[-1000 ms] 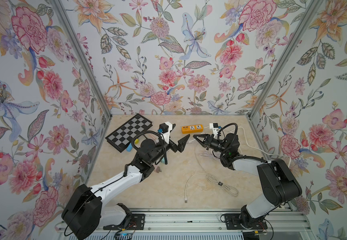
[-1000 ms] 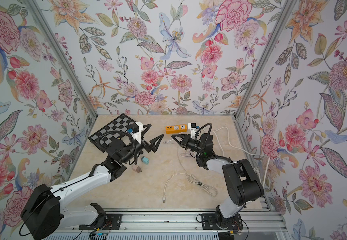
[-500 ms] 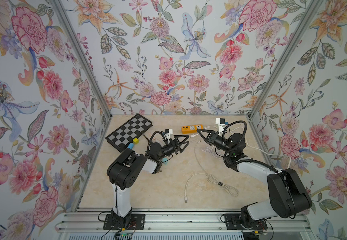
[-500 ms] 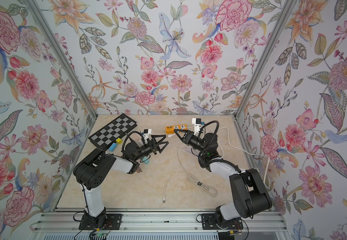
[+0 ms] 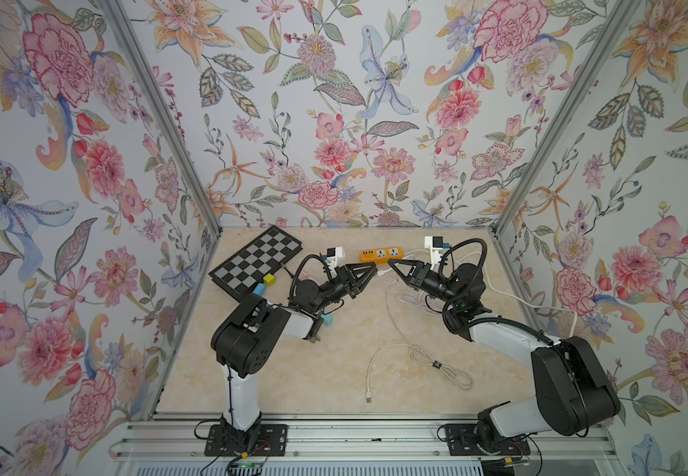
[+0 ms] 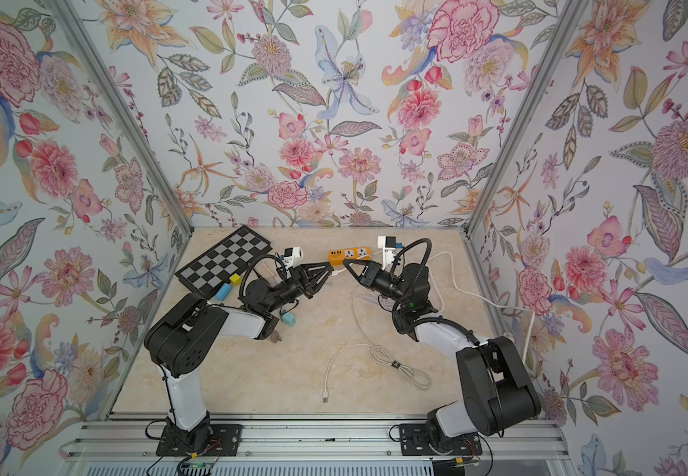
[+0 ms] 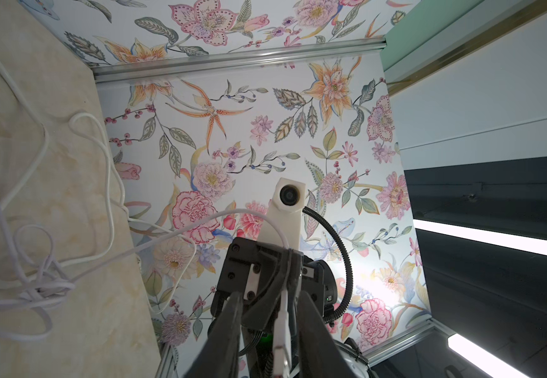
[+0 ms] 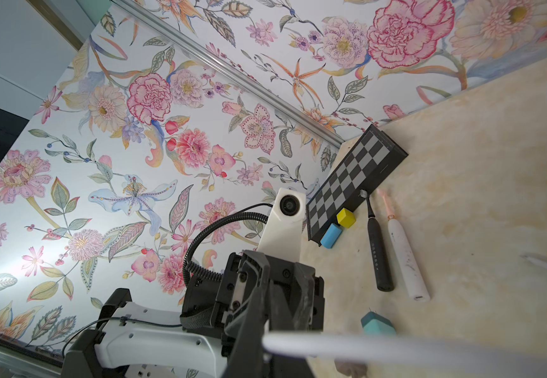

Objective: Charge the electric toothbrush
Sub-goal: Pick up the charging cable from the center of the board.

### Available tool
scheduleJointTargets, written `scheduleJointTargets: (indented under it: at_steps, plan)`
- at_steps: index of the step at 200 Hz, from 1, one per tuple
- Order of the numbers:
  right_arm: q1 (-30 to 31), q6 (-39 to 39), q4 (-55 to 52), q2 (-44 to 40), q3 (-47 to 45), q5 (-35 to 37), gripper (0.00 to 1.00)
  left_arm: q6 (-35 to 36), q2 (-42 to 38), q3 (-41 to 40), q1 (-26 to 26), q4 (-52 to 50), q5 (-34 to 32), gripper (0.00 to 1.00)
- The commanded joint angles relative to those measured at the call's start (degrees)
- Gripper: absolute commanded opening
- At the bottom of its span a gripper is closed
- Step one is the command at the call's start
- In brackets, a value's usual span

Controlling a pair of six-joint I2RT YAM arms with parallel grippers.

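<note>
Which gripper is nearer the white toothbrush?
Left. The left gripper sits just past the white toothbrush, jaws pointing away from it. The right gripper, shut on the white cable, faces it tip to tip, farther from the toothbrush.

The table (image 5: 292,371) has a polished marble-look top. The power strip (image 5: 381,254) is glossy orange plastic, the cable (image 7: 281,330) smooth white rubber. The black toothbrush (image 8: 377,252) looks matt plastic, the white toothbrush (image 8: 404,258) glossy.
</note>
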Motion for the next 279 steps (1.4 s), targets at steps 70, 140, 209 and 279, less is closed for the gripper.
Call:
scheduleJointTargets:
  at_steps: [70,140,209,279]
  plan:
    - [0.73,-6.27,-4.61,-4.68,1.64,2.68,0.01,1.85,-4.55,-0.26,-1.43,13.91,0.69,0.59]
    - [0.05,-8.18,-4.84,-4.69,2.4,3.8,0.02,1.08,-3.42,0.54,-2.68,14.35,0.66,0.39]
    - [-0.08,-10.24,-4.82,-2.93,2.82,4.18,0.03,1.88,-3.69,0.62,-2.78,13.36,0.61,0.23]
    - [-0.01,-11.13,-7.44,-4.93,2.96,2.55,0.18,15.39,-7.64,2.89,-1.67,-1.95,4.63,0.0]
